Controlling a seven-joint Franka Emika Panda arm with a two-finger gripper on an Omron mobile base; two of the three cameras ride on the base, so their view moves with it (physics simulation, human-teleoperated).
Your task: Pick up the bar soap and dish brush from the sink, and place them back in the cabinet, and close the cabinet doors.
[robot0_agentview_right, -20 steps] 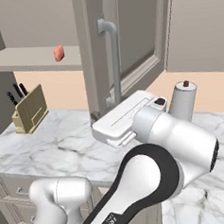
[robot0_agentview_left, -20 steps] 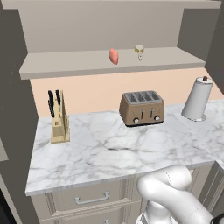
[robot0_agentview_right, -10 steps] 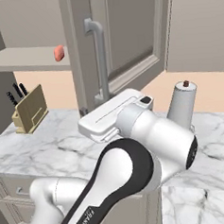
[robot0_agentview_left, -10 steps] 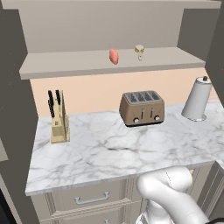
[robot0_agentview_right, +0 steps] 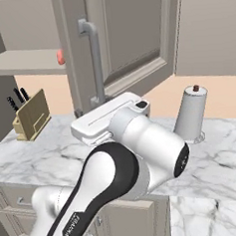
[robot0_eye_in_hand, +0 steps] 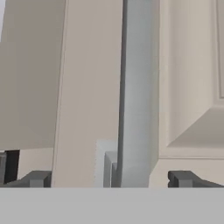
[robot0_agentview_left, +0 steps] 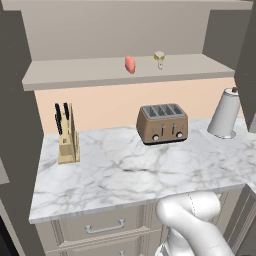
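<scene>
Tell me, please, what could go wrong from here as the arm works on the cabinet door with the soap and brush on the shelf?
1. The open claw straddles the door handle without gripping it; a sideways push may let the bar slip out.
2. The cabinet door stands far open over the counter; the arm's swing may brush the paper towel roll.
3. The bar soap and dish brush sit toward the shelf's front; a hard close might jolt them.

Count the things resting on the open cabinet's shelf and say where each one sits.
2: the small salmon-orange bar soap near the shelf's middle, and the cream-headed dish brush with a thin whitish handle to its right. More may be hidden.
</scene>
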